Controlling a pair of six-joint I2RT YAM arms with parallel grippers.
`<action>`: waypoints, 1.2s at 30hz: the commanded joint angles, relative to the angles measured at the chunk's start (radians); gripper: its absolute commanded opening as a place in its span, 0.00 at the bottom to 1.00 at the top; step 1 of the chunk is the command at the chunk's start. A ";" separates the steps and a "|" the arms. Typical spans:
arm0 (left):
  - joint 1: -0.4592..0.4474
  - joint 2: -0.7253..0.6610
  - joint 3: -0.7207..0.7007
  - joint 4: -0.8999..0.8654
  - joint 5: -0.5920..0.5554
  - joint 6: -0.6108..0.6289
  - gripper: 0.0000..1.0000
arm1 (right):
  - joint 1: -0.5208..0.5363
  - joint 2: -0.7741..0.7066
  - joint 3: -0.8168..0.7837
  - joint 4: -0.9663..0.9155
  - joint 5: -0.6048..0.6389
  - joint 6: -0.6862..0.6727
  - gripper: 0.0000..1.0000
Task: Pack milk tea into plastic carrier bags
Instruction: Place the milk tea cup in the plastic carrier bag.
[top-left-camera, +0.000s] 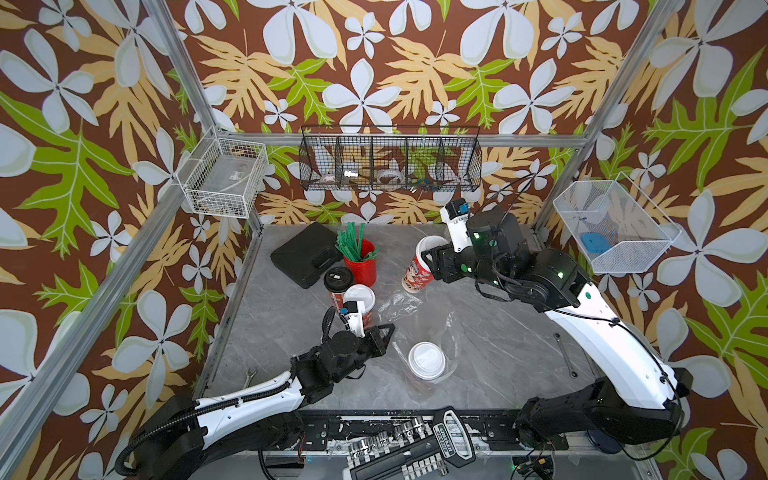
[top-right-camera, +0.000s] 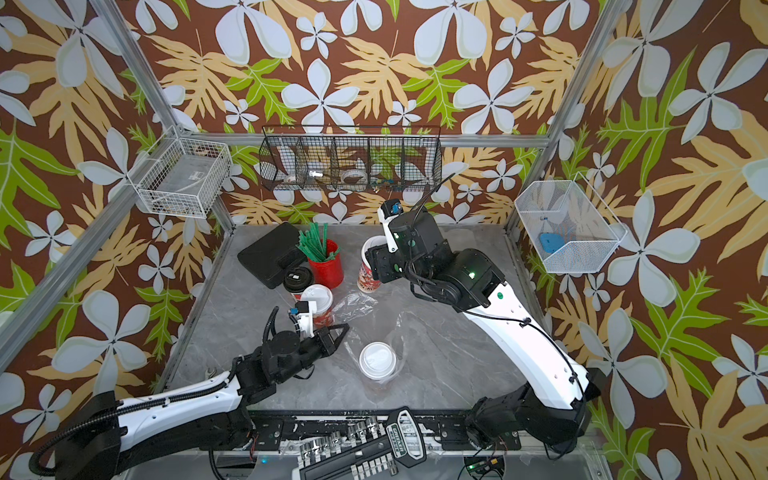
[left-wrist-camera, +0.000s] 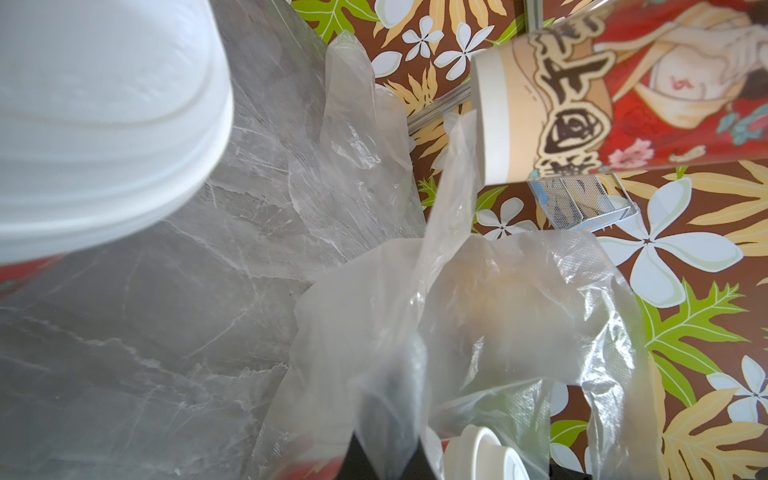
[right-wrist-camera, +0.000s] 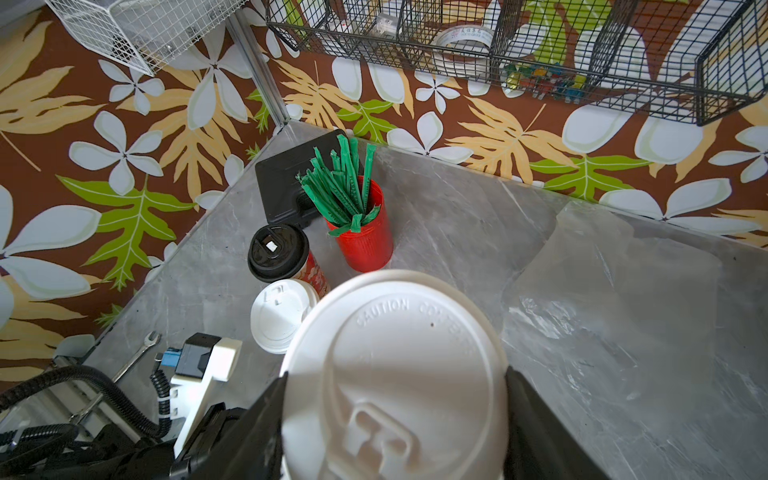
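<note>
Gripping a tilted white-lidded milk tea cup (top-left-camera: 415, 270) with jaws spread around it, right end effector (top-left-camera: 428, 259) sits beyond the carrier bag (top-left-camera: 451, 332), which left end effector (top-left-camera: 386, 332) pinches fully closed, second lidded cup (top-left-camera: 427, 359) standing inside on the counter (top-left-camera: 490, 353).

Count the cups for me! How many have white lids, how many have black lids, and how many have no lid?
White-lid cups: 3 (held cup, bagged cup in the clear bag, standing cup beside the black-lid cup)
Black-lid cups: 1
Lidless cups: 1 (red straw cup)
Total: 5 cups
</note>
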 joint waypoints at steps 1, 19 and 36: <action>-0.004 0.000 0.007 0.014 -0.013 0.002 0.00 | 0.000 -0.025 -0.002 -0.011 -0.029 0.024 0.67; -0.012 0.017 0.015 0.013 -0.036 0.000 0.00 | 0.000 -0.141 -0.102 -0.073 -0.142 0.096 0.65; -0.016 -0.002 0.045 0.005 -0.035 0.013 0.00 | 0.050 -0.128 -0.201 -0.058 -0.075 0.089 0.64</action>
